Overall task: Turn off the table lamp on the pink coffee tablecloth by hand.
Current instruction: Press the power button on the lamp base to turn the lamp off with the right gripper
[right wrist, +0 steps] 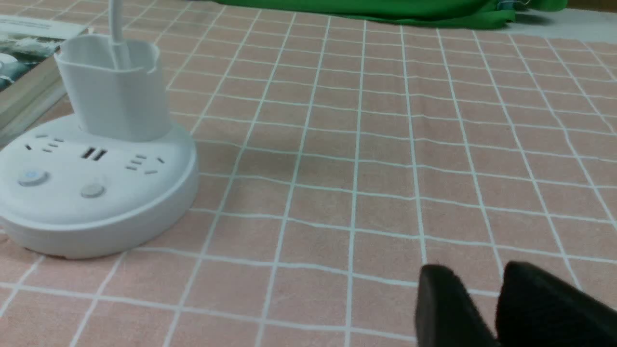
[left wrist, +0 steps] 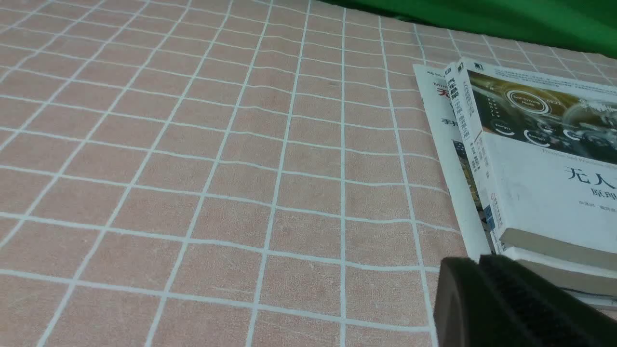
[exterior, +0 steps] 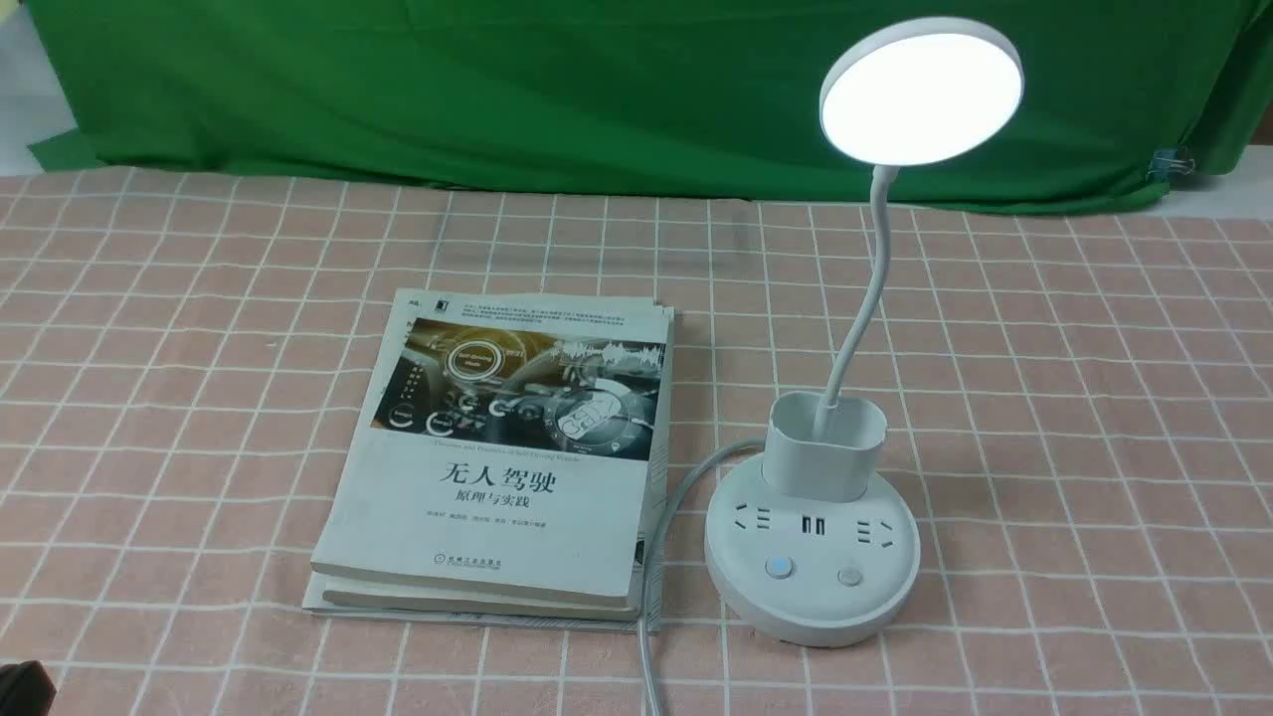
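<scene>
The white table lamp stands right of centre on the pink coffee tablecloth (exterior: 1094, 398). Its disc head (exterior: 920, 89) glows bright. Its round base (exterior: 811, 597) carries a blue-lit button (exterior: 779, 568) and a plain button (exterior: 850, 576). The base (right wrist: 96, 212) also shows in the right wrist view, well off to one side of my right gripper (right wrist: 487, 279). That gripper is empty, its jaws a narrow gap apart, low over bare cloth. My left gripper (left wrist: 477, 262) is shut and empty beside the books. Only a black corner of the left arm (exterior: 20, 686) shows in the front view.
Three stacked books (exterior: 497, 447) lie left of the lamp base; the left wrist view shows them too (left wrist: 540, 183). The lamp's grey cord (exterior: 656, 557) runs between the books and the base toward the front edge. A green backdrop cloth (exterior: 497, 89) hangs behind.
</scene>
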